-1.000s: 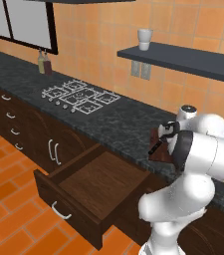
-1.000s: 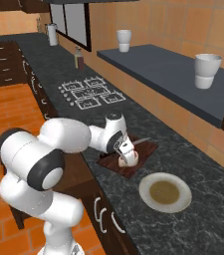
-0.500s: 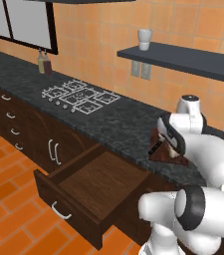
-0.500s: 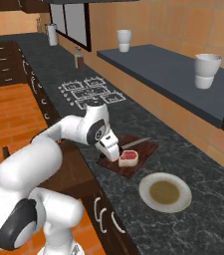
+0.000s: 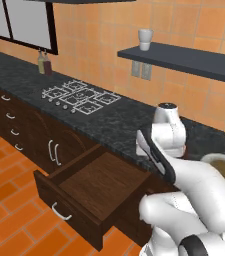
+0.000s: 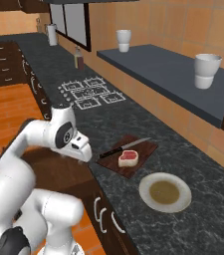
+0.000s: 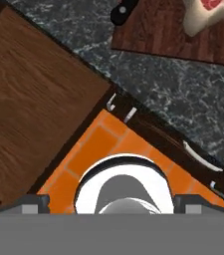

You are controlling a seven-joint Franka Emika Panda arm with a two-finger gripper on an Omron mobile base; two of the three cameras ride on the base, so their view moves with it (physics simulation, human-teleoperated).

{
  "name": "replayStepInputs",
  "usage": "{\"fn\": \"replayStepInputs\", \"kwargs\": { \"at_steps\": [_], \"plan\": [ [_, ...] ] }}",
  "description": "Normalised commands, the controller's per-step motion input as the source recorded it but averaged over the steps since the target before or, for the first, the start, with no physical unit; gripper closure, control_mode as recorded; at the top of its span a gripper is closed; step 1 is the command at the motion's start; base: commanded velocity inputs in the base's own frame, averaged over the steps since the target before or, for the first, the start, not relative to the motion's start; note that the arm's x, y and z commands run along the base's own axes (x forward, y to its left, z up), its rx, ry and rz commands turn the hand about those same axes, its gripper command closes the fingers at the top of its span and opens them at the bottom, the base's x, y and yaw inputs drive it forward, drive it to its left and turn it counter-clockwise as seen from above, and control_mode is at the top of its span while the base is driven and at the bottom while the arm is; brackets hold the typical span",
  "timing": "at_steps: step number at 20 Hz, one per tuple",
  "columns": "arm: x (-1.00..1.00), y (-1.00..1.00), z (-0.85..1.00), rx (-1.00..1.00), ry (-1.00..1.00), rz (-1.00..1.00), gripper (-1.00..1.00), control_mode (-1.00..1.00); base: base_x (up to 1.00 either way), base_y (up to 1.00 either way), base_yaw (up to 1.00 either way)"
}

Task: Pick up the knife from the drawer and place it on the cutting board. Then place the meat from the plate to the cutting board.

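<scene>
The meat point(image 6: 128, 158), a small raw steak, red-pink with a pale rim, is lying on the cutting board point(image 6: 142, 152) beside the knife point(image 6: 122, 148), whose black handle is pointing toward the worktop's point(image 6: 203, 219) front edge and whose thin blade is reaching toward the board's far corner. Judging by its look, the steak is likely soft, light and somewhat slick, best pinched across its narrow width from above; the knife looks stiff and slim, best taken by the handle. Just beyond the board, the round beige plate point(image 6: 165, 192) is sitting bare on the dark speckled worktop. Below and to the side, the wide drawer point(image 5: 98, 184) is standing pulled out, nothing visible inside it. The white arm is hanging over the worktop's front edge, its end effector point(image 6: 85, 152) near the board's corner and apparently carrying nothing; its fingers are apart. Both placements appear done, judging by how things lie.
</scene>
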Motion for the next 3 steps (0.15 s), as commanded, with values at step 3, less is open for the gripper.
{"fn": "replayStepInputs", "kwargs": {
  "at_steps": [3],
  "plan": [
    [0.00,0.96,0.14,0.00,0.05,0.62,-1.00,-1.00,0.00,0.00,0.00]
  ]
}}
